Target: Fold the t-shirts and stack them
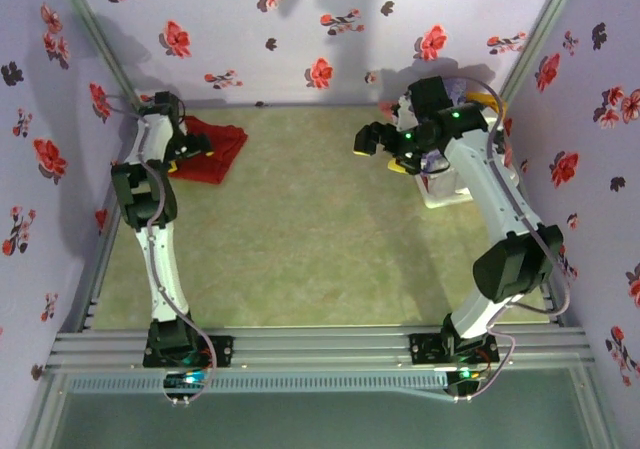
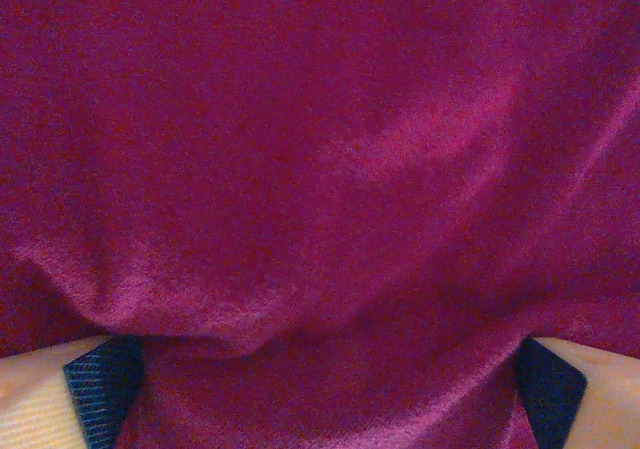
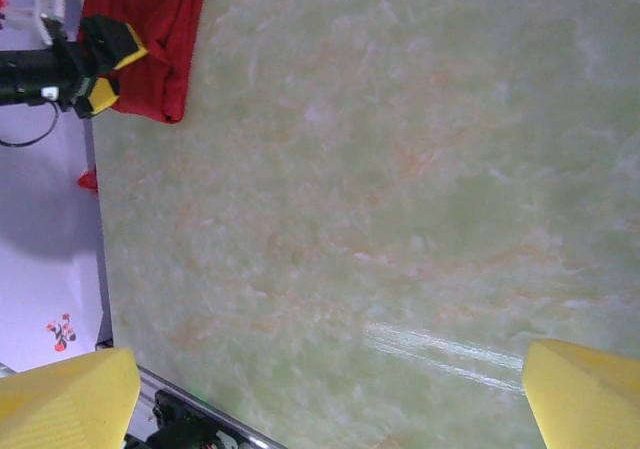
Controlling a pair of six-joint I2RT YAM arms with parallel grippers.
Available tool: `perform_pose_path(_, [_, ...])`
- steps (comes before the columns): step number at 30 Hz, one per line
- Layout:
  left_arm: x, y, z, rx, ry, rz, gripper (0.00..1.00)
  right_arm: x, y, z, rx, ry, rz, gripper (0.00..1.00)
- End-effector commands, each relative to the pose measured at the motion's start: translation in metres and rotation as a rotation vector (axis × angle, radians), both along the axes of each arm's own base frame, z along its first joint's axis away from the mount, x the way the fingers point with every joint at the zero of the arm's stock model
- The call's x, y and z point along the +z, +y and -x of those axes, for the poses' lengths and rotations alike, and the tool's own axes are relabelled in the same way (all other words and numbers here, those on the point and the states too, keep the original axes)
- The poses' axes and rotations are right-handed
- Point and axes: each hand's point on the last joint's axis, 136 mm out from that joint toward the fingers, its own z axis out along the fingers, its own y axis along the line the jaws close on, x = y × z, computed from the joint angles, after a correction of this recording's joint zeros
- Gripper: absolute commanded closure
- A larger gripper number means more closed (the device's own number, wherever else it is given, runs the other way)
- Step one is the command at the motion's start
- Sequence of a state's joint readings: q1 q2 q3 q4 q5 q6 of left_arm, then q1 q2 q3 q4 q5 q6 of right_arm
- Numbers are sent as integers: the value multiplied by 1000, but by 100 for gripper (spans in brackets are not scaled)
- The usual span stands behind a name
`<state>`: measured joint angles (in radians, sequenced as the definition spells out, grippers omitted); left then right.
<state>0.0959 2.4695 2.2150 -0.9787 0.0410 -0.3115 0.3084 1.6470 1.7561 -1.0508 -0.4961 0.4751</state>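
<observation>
Top view: red shirt [image 1: 218, 149] lies folded in the far-left corner of the tabletop [image 1: 300, 239], w/ the end of the L arm [image 1: 160, 184] down on its near edge. It looks flat, roughly squared off. R arm [image 1: 500, 209] reaches over the far-right side, partly covering a white basket [image 1: 447, 197]; can't tell what's in the basket. No other folded shirt on the tabletop.

L wrist: deep red cloth right up against the camera, creased and sagging. L fingers [image 2: 100, 389] are spread wide at the bottom corners, released, w/ cloth lying between them but not pinched.

R wrist: R fingers [image 3: 70, 399] spread wide, released, holding nothing, above bare tabletop. Across the tabletop, the red shirt sits in the corner w/ the L fingers on it.

Judgement: early stage. Only the red shirt is folded; it needs at most straightening, then the others need folding.
</observation>
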Motion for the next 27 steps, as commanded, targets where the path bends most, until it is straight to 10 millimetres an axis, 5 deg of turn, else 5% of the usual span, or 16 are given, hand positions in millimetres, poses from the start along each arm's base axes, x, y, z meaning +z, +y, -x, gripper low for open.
perform_pose_path(1, [-24,-24,35,-85,144,-31,1,17,3,11,13,-36,-34,1])
perform_pose_path(7, [-25,-33,49,-186,211,-172,1,24,1,14,3,-56,-42,1])
perform_pose_path(11, [-6,-39,49,-250,186,-274,1,25,1,14,-1,-61,-45,1])
perform_pose_path(18, [29,-64,47,-220,78,-188,1,26,2,12,-5,-66,-52,1])
perform_pose_path(27, [19,-109,50,-303,80,-224,2,22,4,10,-3,-60,-55,1])
